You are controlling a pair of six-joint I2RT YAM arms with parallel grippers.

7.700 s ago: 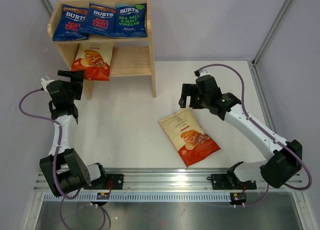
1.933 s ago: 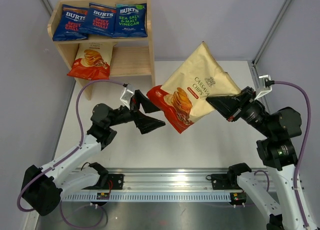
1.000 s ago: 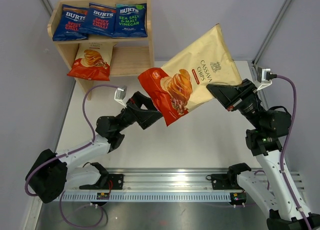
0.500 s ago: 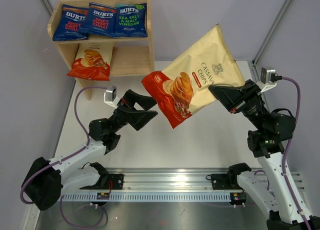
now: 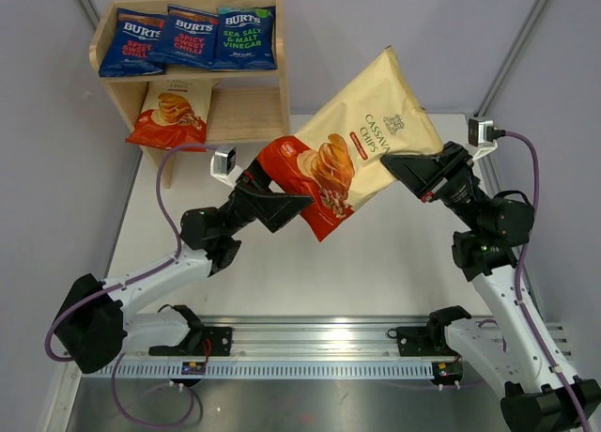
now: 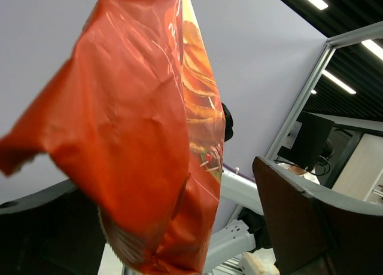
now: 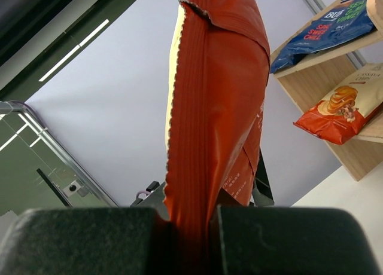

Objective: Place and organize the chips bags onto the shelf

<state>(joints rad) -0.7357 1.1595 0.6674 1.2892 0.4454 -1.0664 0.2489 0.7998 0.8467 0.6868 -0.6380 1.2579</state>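
Note:
A cream chips bag with a red-orange bottom hangs tilted in the air over the table. My right gripper is shut on its right edge; in the right wrist view the pinched seam runs up from the gripper. My left gripper is open, its jaws set either side of the bag's red lower corner, and the right finger stands apart from it. The wooden shelf carries three blue bags on top and a cream bag on the lower tier.
The shelf stands at the back left against the wall. A metal rail with both arm bases runs along the near edge. Grey walls close the left and right sides. The shelf's lower tier shows bare wood to the right of its cream bag.
The held bag has swung slightly left. My left gripper has come up and right, so the red bottom now lies between its jaws, which have narrowed a little.

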